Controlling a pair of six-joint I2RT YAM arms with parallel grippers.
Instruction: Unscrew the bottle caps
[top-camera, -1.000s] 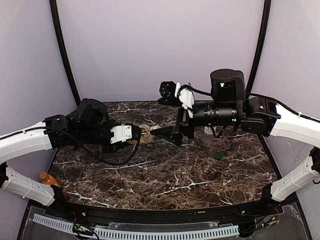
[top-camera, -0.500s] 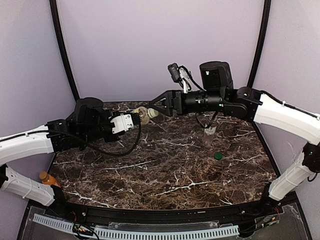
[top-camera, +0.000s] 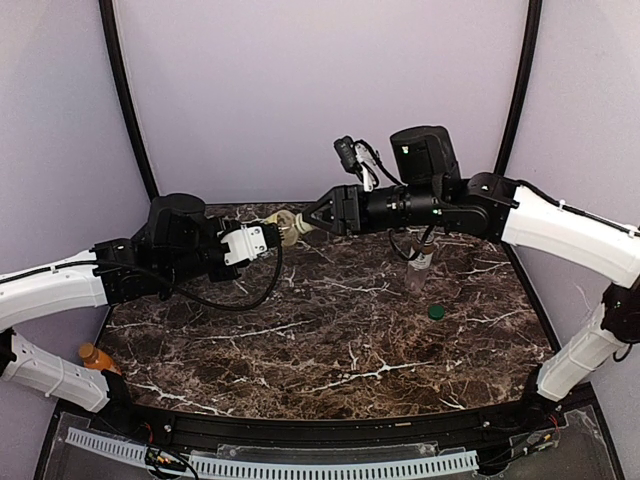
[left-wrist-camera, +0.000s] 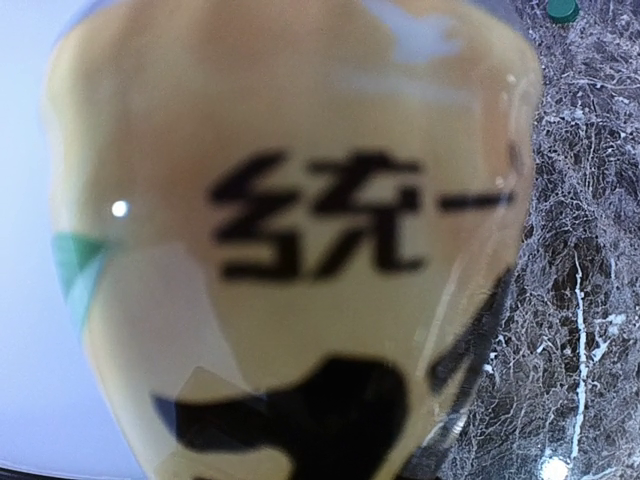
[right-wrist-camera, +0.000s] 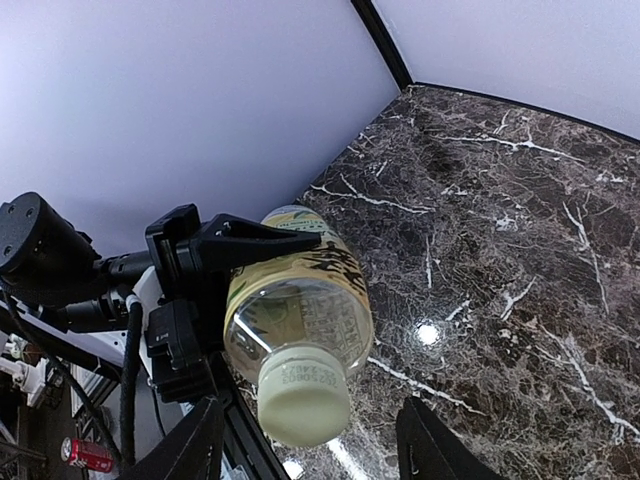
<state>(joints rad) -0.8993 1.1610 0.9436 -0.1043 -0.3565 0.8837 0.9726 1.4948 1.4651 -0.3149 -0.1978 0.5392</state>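
Observation:
My left gripper (top-camera: 272, 233) is shut on the tall yellow-labelled bottle (top-camera: 287, 227), held sideways above the back of the table. Its label (left-wrist-camera: 300, 230) fills the left wrist view. The bottle's pale cream cap (right-wrist-camera: 303, 402) points at my right gripper (right-wrist-camera: 315, 450), which is open. That gripper's fingers (right-wrist-camera: 200, 450) stand on either side of the cap with a gap on each side. In the top view the right gripper (top-camera: 312, 219) meets the bottle's neck end. A dark green cap (top-camera: 436, 311) lies loose on the marble.
A short clear bottle (top-camera: 420, 268) stands upright under my right forearm, just behind the green cap (left-wrist-camera: 562, 10). An orange bottle (top-camera: 93, 355) lies at the table's left near edge beside the left arm. The marble table (top-camera: 330, 340) ends at purple walls behind.
The left arm has lifted the bottle up and back. The right gripper has turned and come down to face the cap, and its jaws have narrowed around it.

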